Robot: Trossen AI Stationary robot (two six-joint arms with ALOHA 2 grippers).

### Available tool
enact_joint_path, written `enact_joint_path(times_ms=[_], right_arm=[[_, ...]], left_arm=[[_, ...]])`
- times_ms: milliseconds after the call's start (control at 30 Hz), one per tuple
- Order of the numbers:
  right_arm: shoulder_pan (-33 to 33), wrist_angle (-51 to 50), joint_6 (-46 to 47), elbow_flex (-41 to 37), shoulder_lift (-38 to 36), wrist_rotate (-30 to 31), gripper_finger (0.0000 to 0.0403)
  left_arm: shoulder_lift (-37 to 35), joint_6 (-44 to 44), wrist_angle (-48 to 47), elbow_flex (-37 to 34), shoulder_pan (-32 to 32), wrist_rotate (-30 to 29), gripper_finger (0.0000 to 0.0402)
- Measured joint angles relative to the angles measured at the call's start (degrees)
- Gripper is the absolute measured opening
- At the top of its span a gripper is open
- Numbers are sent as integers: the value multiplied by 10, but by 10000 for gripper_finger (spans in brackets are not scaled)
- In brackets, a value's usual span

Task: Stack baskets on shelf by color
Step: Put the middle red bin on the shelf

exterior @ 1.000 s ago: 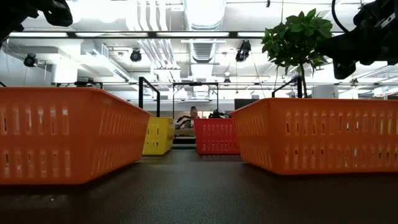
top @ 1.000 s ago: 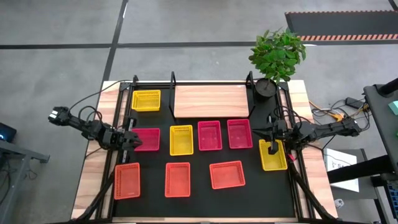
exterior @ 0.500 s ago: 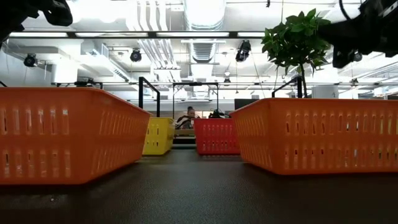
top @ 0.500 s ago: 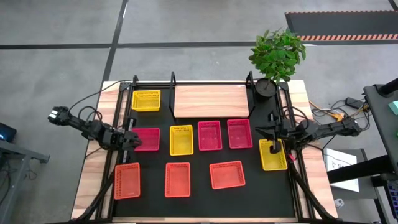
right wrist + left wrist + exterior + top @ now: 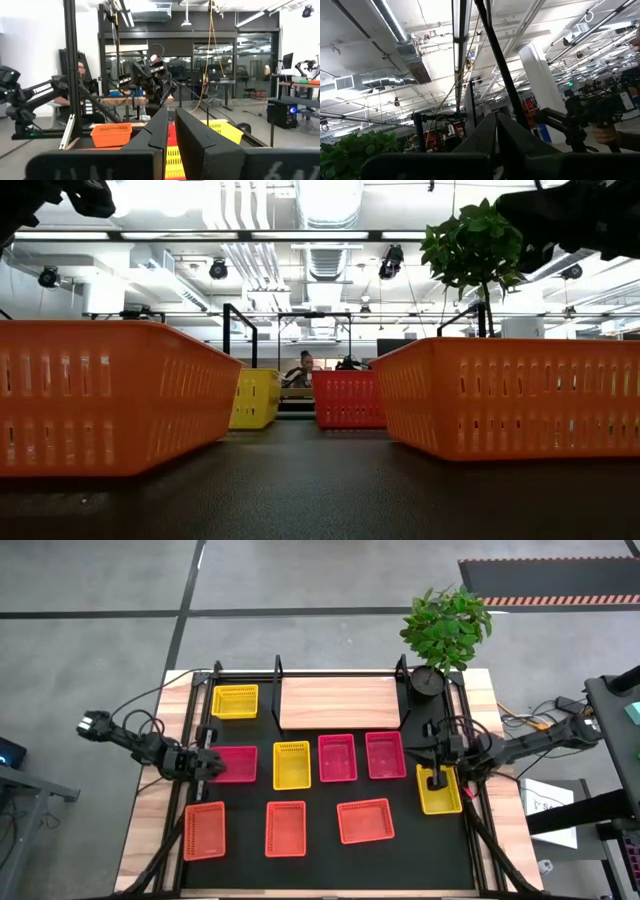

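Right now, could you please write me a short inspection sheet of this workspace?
Surface: black mat, nine baskets spread on it.
Job's things: shelf bare; three yellow, three pink-red, three orange baskets, none stacked.
Clutter: potted plant at the shelf's right end.
Grippers: left gripper shut at the left pink basket; right gripper shut near the right yellow basket, empty.
Cables: loose on the floor right of the table.
Surroundings: lab with desks, equipment and people.

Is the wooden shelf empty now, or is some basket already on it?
Empty. In the high view the shelf shows only bare wood; all nine baskets, such as the yellow basket beside it, lie on the black mat.
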Motion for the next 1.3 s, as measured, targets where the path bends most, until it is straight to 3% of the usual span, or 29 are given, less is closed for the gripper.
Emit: enact_joint_path(times_ms=[333, 533, 767, 1300], right_arm=[[2, 155, 1, 1, 133, -11, 28], [2, 163, -12, 49, 196, -11, 28], [2, 74, -67, 171, 282, -11, 28], [3, -236, -121, 461, 461, -12, 28]], left_arm=[[17, -2, 0, 0, 0, 0, 2], [21, -2, 3, 0, 0, 0, 2], [21, -2, 7, 0, 0, 0, 2], [20, -3, 15, 0, 0, 0, 2]])
